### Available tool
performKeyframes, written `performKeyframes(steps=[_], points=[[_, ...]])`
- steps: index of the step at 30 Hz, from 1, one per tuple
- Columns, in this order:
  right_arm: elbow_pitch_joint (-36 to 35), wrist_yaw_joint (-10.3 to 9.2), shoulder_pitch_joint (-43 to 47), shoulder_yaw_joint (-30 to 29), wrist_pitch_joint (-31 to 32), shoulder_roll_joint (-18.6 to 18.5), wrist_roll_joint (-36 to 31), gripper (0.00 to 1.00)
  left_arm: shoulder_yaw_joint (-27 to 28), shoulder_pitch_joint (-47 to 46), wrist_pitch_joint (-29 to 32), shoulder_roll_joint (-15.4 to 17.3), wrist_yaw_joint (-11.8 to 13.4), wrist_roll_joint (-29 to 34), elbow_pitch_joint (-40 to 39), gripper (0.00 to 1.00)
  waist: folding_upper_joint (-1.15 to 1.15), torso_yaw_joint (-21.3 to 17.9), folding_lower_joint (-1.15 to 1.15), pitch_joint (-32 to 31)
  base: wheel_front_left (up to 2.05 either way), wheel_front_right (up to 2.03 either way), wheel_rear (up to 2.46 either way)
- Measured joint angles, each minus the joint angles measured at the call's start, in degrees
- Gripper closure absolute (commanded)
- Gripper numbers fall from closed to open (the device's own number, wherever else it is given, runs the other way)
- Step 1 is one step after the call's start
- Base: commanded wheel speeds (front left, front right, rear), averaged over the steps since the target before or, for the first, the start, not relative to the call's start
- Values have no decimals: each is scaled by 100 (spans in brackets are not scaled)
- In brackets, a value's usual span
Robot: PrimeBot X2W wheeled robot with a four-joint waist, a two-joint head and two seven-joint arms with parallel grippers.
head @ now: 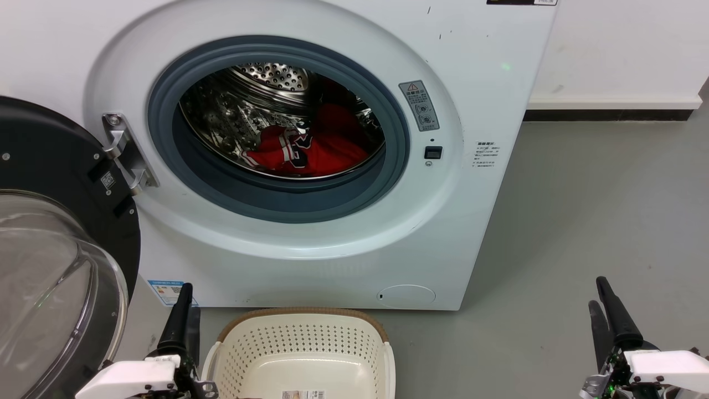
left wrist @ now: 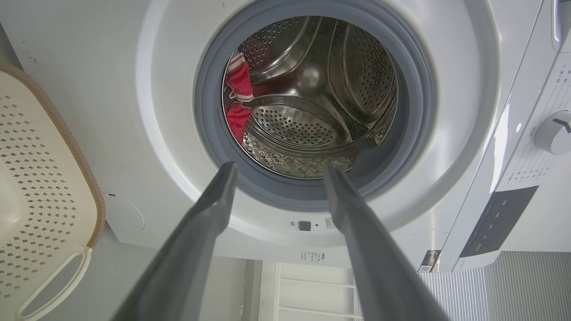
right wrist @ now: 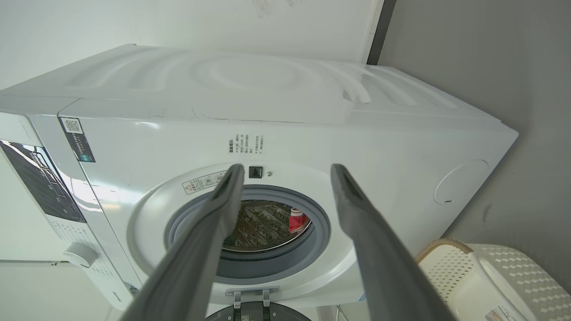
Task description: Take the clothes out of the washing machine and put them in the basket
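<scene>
Head view: top of washing machine [head: 487, 221] cut by frame edge; its door [head: 61, 160] runs off left & bottom. Clothes [head: 327, 147] partly behind lower lip of seal [head: 277, 194]; lettering too small to read. Text on warning sticker [head: 419, 105] illegible. Basket [head: 302, 324] approx. half cut by bottom edge, incl. most of its paper label [head: 303, 394]. Fingers of left gripper [head: 188, 296] seen edge-on, one behind the other, so gap can't be judged there. L wrist view: clothes mostly hidden by seal, just a red strip at drum's left; basket runs off left edge; knob [left wrist: 555, 131] clipped at right. R wrist view: clothes a small red scrap; basket cut at bottom right; door cut at bottom.
</scene>
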Motion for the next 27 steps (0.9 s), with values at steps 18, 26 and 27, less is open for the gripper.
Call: performKeyframes(steps=[18,26,27], points=[[-821,-1,34,-114,-410,7,-3101,0,611,45,-412,1,225,1746,-410,0,0,-3,0,-4,0,0,0],[-1328,-1,118,-43,-561,8,-4303,0,452,67,-575,5,748,2897,-1053,0,0,-1,0,5,0,0,0],[-1372,-1,119,-23,-582,8,-4431,0,400,84,-581,3,799,3027,-1101,0,0,-2,0,5,0,0,0]])
